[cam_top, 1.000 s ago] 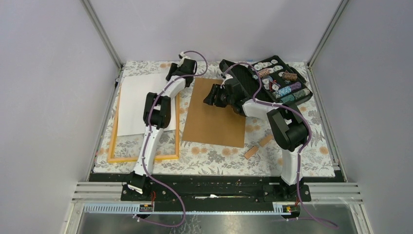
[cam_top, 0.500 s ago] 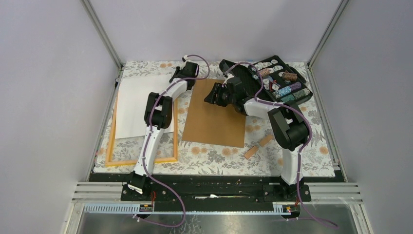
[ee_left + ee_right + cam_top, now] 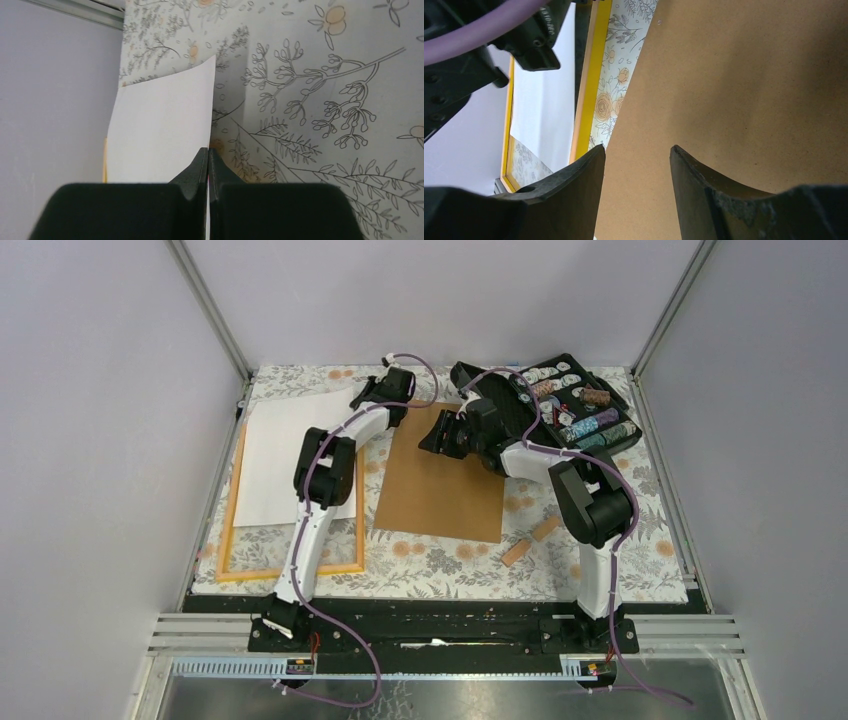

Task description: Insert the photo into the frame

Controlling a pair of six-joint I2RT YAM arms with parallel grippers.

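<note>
Across the floral-patterned table (image 3: 600,570), the frame (image 3: 233,510) takes up the left side. It lies flat, and the cloth shows through the near part of its thin orange-yellow border. The photo (image 3: 280,455) lies over the far part of the frame with its plain white back up. It sits askew rather than square inside the border, and its far right corner curls up off the cloth. Just right of the frame, with a strip of cloth between them, a plain brown backing board (image 3: 440,495) lies flat near the middle of the table. At the far right corner an open black case (image 3: 462,373) holds rows of chips. The left arm reaches over the photo to that raised corner. There the left gripper (image 3: 362,397) has its jaws pressed together, and in its wrist view the paper's edge runs in between the black fingers (image 3: 192,172), so it is pinching the photo. The right gripper (image 3: 637,149) hangs above the far left part of the backing board, its jaws parted about halfway with nothing between them. Two small wooden blocks (image 3: 546,528) lie on the cloth just past the board's near right corner, close to each other.
</note>
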